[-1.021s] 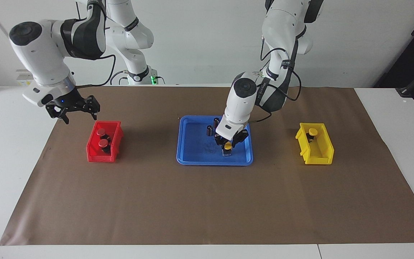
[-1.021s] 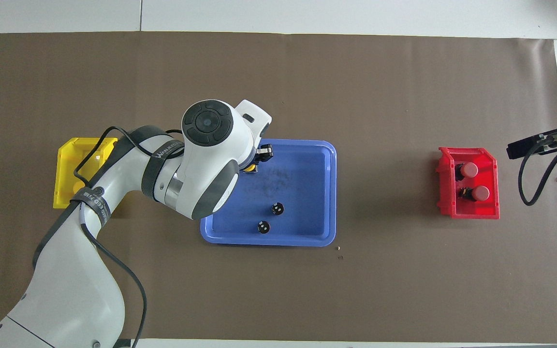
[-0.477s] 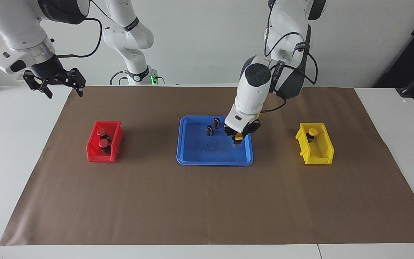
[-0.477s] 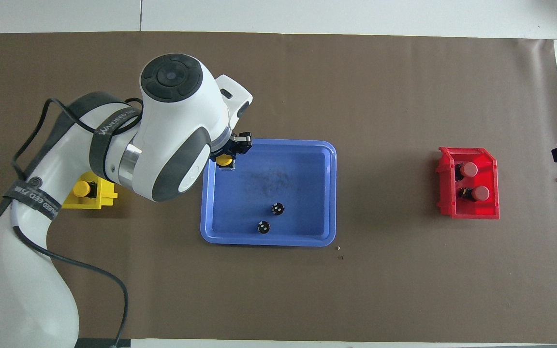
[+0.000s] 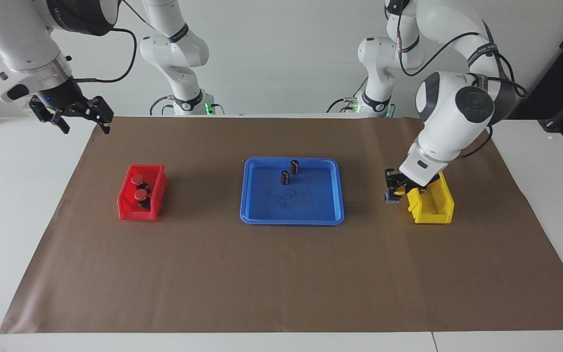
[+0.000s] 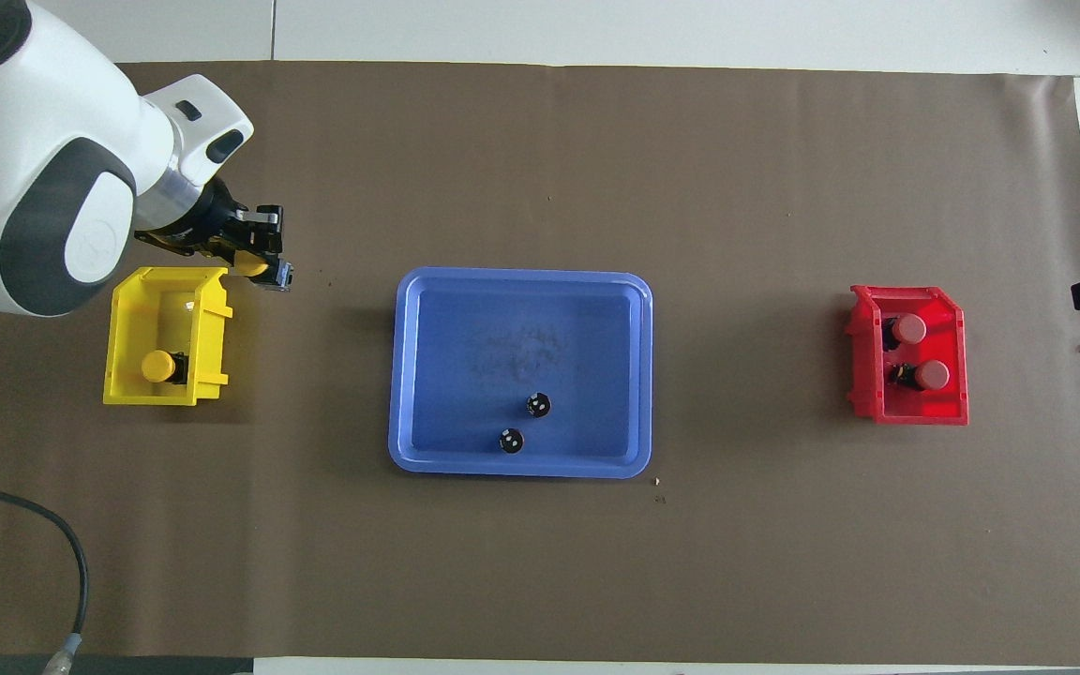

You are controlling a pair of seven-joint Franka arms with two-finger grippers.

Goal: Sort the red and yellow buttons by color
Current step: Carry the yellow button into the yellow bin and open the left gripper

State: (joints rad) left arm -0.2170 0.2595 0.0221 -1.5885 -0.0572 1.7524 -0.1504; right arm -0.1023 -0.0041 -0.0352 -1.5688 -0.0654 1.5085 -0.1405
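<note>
The left gripper (image 5: 395, 191) clamps a yellow-capped push-button on a black base (image 6: 257, 265), raised beside the yellow plastic bin (image 5: 440, 205), which holds another yellow button (image 6: 157, 366). Two red-capped buttons (image 5: 140, 188) sit in the red bin (image 5: 126, 208). The right gripper (image 5: 74, 113) hangs spread wide over the worktop's (image 5: 27, 195) edge.

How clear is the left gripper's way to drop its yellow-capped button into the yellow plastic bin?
Probably clear. The left gripper, shut on the yellow-capped button, hangs beside the yellow plastic bin; the bin is open-topped, with one yellow button at its end nearer the robots.
</note>
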